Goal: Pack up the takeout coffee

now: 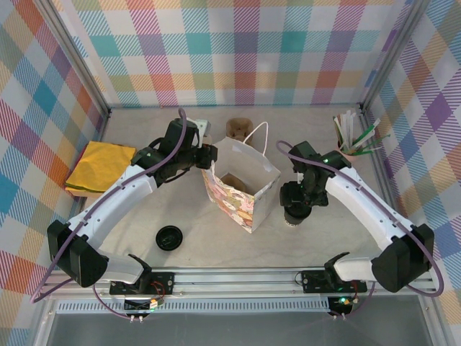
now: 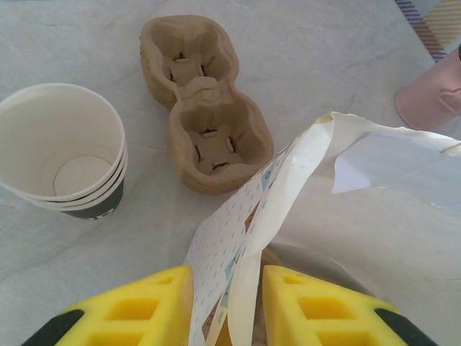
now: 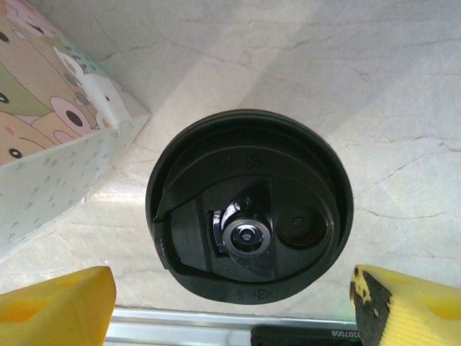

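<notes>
I read takeout coffee (image 3: 248, 209) lid as black moulded plastic, satin sheen. Table (image 3: 346, 86): marble-look top, smooth, low gloss. Paper bag (image 2: 374, 216): thin matt paper, creased, printed outside, plain white inside. Cup carrier (image 2: 205, 108): brown moulded pulp, rough, matt. Stacked cups (image 2: 65, 144): white paper, smooth. Left gripper (image 2: 227, 281) fingers: yellow plastic, matt. Yellow sheet (image 1: 101, 167): cloth or paper, can't tell. Front rail (image 1: 238, 277): bare metal.
</notes>
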Robot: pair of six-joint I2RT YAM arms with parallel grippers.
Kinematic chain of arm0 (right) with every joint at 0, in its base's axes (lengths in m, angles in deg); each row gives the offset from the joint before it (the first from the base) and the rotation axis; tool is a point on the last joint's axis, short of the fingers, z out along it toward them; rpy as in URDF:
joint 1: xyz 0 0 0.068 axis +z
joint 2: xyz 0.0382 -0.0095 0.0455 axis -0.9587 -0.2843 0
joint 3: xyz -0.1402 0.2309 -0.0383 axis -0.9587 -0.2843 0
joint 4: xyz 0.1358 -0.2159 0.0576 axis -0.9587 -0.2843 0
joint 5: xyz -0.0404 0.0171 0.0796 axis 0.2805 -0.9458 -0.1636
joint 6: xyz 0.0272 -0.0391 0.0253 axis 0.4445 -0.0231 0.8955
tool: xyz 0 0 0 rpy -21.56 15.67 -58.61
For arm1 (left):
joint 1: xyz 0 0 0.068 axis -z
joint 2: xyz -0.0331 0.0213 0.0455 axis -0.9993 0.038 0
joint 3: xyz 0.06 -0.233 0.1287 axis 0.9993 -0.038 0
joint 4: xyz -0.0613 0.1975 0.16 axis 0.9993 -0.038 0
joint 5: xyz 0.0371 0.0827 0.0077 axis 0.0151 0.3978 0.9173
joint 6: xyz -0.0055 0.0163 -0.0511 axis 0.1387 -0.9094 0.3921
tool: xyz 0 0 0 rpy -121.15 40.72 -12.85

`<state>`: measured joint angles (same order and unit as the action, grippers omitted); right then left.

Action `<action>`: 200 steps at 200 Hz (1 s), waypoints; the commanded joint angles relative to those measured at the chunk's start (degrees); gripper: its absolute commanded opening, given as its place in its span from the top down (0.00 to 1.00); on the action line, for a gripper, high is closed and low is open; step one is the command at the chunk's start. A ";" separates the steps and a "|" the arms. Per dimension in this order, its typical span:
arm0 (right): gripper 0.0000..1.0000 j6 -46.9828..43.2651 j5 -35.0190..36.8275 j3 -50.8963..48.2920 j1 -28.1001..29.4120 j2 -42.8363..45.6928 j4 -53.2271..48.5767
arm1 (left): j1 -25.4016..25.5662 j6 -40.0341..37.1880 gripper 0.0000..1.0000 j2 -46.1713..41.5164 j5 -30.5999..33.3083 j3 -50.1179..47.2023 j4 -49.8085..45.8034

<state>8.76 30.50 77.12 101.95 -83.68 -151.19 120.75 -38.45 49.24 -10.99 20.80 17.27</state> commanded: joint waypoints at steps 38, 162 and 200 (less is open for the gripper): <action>0.17 -0.57 -2.08 2.59 -1.26 -3.77 -4.64 | 0.21 -0.31 0.69 -0.41 -1.35 -0.83 0.59; 0.20 -2.50 -2.79 3.03 -2.67 -7.97 -3.61 | 0.19 -0.65 0.69 -0.01 -1.53 -0.93 1.03; 0.20 -2.69 -2.13 2.59 -2.69 -8.52 -3.53 | 0.21 -0.66 0.69 0.13 -1.49 -0.87 1.03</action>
<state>7.21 28.60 78.89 99.68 -91.39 -154.14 120.75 -38.48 49.24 -12.01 20.50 17.68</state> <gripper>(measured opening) 0.797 0.312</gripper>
